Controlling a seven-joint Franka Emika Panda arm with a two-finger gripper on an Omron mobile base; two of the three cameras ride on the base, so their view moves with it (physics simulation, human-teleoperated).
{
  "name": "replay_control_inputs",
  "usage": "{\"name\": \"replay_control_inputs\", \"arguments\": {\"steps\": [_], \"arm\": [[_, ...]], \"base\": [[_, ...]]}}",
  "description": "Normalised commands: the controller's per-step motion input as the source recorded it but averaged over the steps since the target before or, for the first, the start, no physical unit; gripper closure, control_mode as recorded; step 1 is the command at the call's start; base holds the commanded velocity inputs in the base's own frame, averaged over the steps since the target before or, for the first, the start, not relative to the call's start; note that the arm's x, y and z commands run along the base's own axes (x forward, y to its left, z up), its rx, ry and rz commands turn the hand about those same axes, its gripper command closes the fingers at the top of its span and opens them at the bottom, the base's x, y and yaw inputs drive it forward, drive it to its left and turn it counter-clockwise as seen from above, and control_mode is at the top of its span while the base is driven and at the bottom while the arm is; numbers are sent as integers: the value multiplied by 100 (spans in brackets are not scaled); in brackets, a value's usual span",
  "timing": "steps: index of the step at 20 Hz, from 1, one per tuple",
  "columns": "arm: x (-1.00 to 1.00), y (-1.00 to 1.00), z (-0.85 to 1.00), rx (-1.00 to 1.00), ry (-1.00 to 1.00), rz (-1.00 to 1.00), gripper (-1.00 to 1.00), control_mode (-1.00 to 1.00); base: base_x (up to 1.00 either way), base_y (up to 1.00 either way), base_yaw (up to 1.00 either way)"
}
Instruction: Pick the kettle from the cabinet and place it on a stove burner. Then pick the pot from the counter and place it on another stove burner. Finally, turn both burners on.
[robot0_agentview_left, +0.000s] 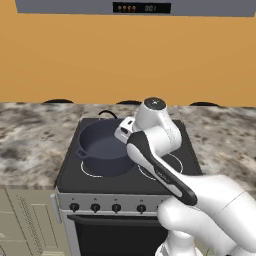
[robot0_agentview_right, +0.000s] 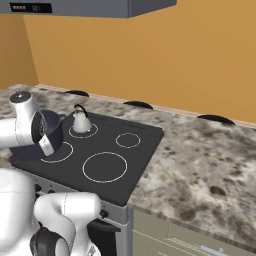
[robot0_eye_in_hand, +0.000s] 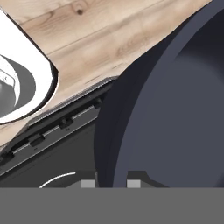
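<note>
Hand (robot0_eye_in_hand: 111, 183) on upright pot (robot0_agentview_left: 102, 145) rim; kettle (robot0_agentview_right: 80, 121) beside

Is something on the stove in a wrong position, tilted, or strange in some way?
Nothing looks spilled or damaged. The pot sits over the front left ring of the cooktop, with the claw closed on its rim. The kettle stands upright on a back burner. The pot is about as wide as its ring.

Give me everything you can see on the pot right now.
The pot is wide, round and dark navy-grey, matte, with no lid and nothing visible inside. A small loop handle sticks out on its left side. It sits upright over the front left ring of the black cooktop. In the hand view, the end effector straddles its rim, gripping the wall.
</note>
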Motion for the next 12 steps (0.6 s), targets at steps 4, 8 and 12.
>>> {"name": "replay_control_inputs", "arguments": {"steps": [4, 8, 12], "arm": [[27, 8, -16, 0, 2, 0, 100, -100], [25, 7, -16, 0, 3, 0, 100, -100], [24, 5, -15, 0, 2, 0, 100, -100]], "base": [[0, 0, 0], [0, 0, 0], [0, 0, 0]]}}
